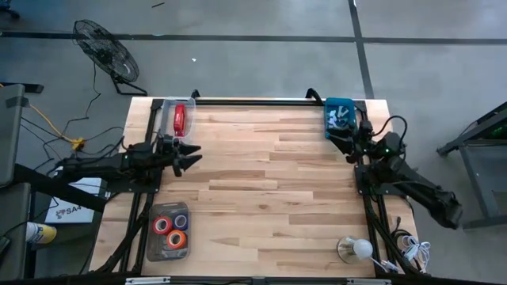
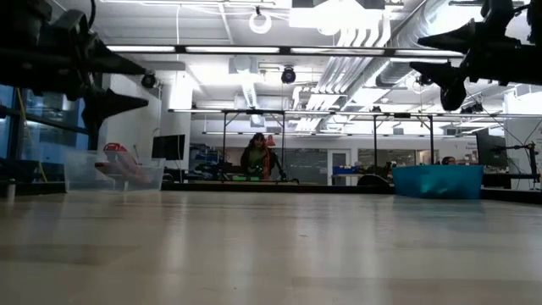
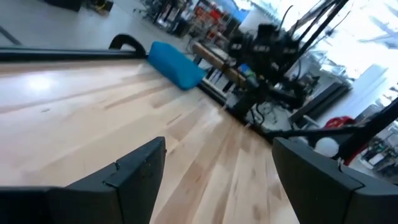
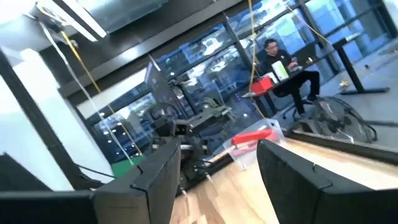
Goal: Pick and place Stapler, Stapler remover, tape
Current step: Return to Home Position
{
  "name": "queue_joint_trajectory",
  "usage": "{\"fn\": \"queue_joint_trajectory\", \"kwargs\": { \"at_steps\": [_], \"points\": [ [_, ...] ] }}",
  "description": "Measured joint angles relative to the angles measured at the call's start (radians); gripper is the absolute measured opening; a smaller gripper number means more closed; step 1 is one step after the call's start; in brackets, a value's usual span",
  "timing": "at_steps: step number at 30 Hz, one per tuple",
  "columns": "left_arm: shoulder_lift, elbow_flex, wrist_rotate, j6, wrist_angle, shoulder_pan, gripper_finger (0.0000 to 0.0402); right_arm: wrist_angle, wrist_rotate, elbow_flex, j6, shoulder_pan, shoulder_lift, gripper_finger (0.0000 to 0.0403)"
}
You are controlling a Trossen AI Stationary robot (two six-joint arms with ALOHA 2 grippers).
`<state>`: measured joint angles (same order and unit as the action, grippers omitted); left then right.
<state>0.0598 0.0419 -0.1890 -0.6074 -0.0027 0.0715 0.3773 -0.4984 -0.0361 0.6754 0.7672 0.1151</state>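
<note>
1. Left pincer (image 1: pixel 190 158) hovers spread and empty over the desk (image 1: pixel 269 190), just beside the transparent bin (image 1: pixel 165 107)
2. Right pincer (image 1: pixel 342 142) hangs spread and empty by the blue bin (image 1: pixel 339 104)
3. The stapler (image 1: pixel 179 119) lies inside the transparent bin; likely stiff, weighty and slick, best pinched across its narrow middle
4. The tape (image 1: pixel 176 238) sits in a dark tray (image 1: pixel 169 256) on the desk's left side; light, rigid rings, probably best gripped across the wall

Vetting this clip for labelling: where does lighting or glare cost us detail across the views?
High view: even light, the stapler shows plainly in the clear bin. Low view: ceiling lamps backlight the arms, so the left end effector and right end effector are dark silhouettes, and the tabletop carries a sheen. Left wrist view: daylight washes out the room beyond the blue bin.
</note>
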Motion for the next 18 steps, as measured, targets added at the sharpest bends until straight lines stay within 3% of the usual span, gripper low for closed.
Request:
{"fn": "queue_joint_trajectory", "kwargs": {
  "at_steps": [12,18],
  "points": [
    [-0.021,-0.007,-0.002,0.027,0.007,0.0,0.0291,-0.056,0.268,0.026,-0.102,-0.349,0.001,0.0204],
    [-0.021,-0.008,-0.002,0.027,0.005,0.0,0.0291,-0.214,0.562,0.026,-0.165,-0.549,0.001,0.0204]
  ]
}}
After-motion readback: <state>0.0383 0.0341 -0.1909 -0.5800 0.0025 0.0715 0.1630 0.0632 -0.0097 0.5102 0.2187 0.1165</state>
